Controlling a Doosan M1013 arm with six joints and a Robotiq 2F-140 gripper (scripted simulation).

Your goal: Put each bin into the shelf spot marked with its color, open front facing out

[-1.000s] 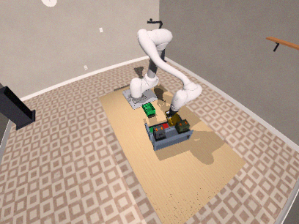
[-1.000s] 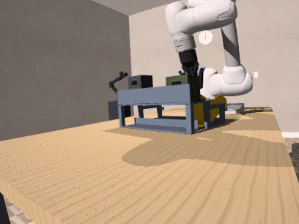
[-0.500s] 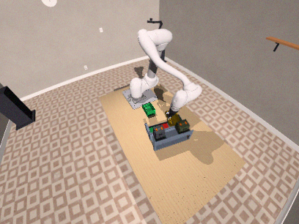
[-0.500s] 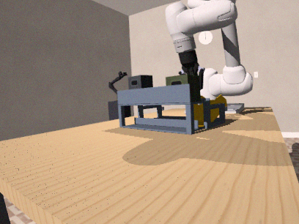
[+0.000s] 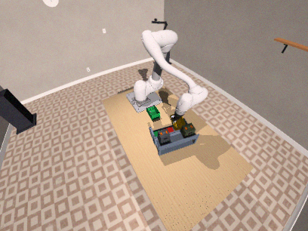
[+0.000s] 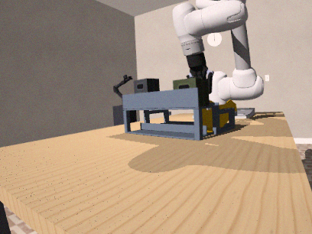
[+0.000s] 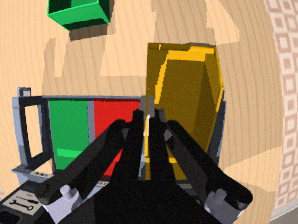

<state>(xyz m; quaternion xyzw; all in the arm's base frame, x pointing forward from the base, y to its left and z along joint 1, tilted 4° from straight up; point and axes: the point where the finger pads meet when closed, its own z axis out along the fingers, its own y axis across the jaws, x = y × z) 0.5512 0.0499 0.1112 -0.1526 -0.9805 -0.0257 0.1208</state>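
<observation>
A yellow bin (image 7: 189, 90) (image 5: 178, 122) (image 6: 209, 116) sits tilted at the right end of the grey-blue shelf (image 5: 177, 145) (image 6: 160, 99) (image 7: 19, 129). It is partly under the top board and partly sticking out in front. My gripper (image 7: 147, 103) (image 5: 177, 118) (image 6: 199, 76) is closed narrowly on the bin's left side wall. In the wrist view a green mark (image 7: 68, 125) and a red mark (image 7: 113, 112) show on the shelf floor left of the yellow bin. A green bin (image 5: 153, 112) with a small part inside stands on the table in front of the shelf, toward the robot base.
A dark grey box (image 5: 164, 137) (image 6: 146, 85) and an olive box (image 5: 188, 129) (image 6: 185, 83) stand on the shelf's top board. The robot base (image 5: 145, 99) is just behind the green bin. The wooden table (image 5: 196, 181) extends well beyond the shelf.
</observation>
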